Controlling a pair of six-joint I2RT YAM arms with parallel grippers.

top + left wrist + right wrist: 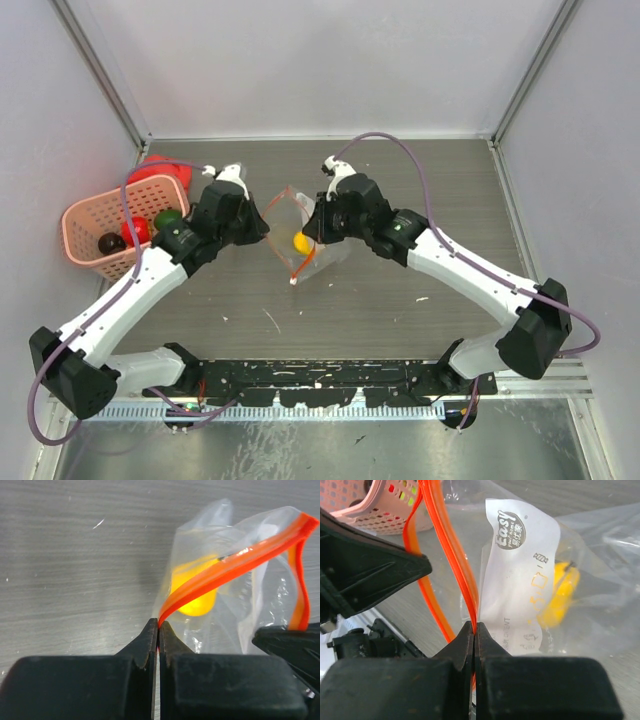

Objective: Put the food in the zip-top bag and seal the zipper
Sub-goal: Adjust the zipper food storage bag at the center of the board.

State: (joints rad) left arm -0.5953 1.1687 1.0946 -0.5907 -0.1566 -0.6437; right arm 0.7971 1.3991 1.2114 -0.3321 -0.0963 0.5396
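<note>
The left gripper (158,630) is pinched fully shut on the orange zipper (235,567). The strip rises out of its closed jaws and runs up and away to the right in the left wrist view. The right gripper (473,630) is closed just as tight on the strip's other lip, which climbs straight up from its fingertips. A second orange band bows off to the side toward the opposite arm.

Between the two grips hangs the clear bag (322,252), lifted at the mouth, with its lower part on the table (400,310). From above, the two lips stand apart in a diamond, so the mouth is open. The zipper's long axis runs from its far corner back to a whitish tip near the arms. One yellow toy (195,592) is already inside.

Further out, left of the left arm, is a pink basket (95,203) holding a red toy (137,230), a green toy (168,218) and a dark toy (110,242).

More food looks due to go in, and it all lies on the left arm's side, well apart from the right one. With both grippers occupied, the left would likely have to let go to fetch it while the right holds the mouth up.
</note>
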